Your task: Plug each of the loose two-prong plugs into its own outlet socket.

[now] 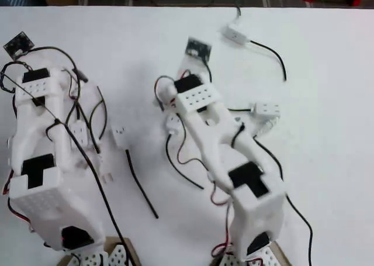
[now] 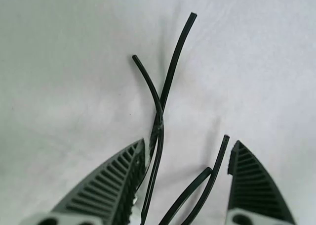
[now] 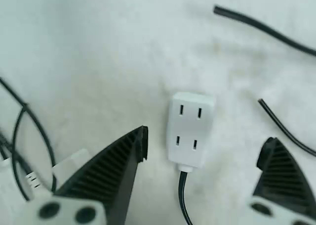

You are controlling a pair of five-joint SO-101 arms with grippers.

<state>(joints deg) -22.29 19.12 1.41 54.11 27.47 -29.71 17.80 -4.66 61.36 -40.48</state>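
The white worktop [image 1: 327, 172] in the high view is lit strongly and evenly from above, so it looks almost washed out, and the black cables [image 1: 140, 185] throw only thin, soft shadows close beside them. In the left wrist view the light is weaker and falls off gradually across the surface. In the right wrist view the outlet block [image 3: 190, 128] is bright on top and has only a faint shadow along its edge.

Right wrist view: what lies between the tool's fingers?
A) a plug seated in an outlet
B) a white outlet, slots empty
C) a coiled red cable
B: the outlet sits between the open fingers of the right tool, and all four of its slots are empty.
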